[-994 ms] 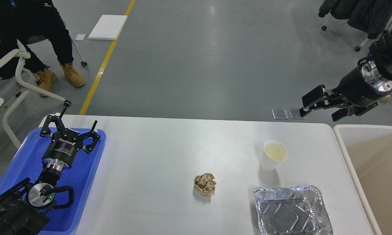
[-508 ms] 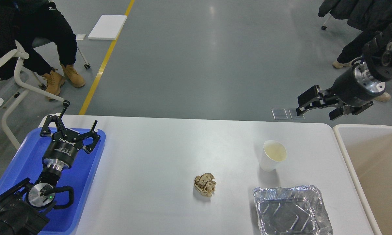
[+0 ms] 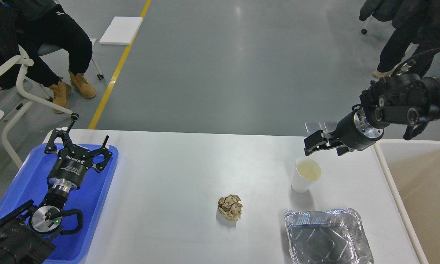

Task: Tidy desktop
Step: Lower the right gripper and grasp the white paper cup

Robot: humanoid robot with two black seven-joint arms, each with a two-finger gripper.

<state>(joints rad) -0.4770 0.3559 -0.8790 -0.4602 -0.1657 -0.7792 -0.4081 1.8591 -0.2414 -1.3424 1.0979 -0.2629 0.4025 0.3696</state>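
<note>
Since the earlier frames the right hand (image 3: 312, 144) has swung down and inward from high at the right edge, and it now hangs over the far right part of the surface (image 3: 190, 172), just beyond the cup (image 3: 306, 174). Its fingers are spread wide open. Nothing is seen in its grip. The seated person at top left has shifted his legs a little, and a standing person has come further into the top right corner.

From the head view, the surface is a large, smooth white slab with rounded corners, filling most of the lower frame, wider than anything else. On it sit three things: the white paper cup, upright, right of centre; a crumpled brown paper ball (image 3: 230, 207) near the middle, well apart from the cup; and a foil tray (image 3: 328, 236) at the near right, just in front of the cup but not touching it.

A blue tray (image 3: 25, 183) lies on the surface's left end. The left hand (image 3: 77, 146) hovers over it with fingers spread wide, holding nothing. A beige bin (image 3: 417, 183) stands against the surface's right edge.
</note>
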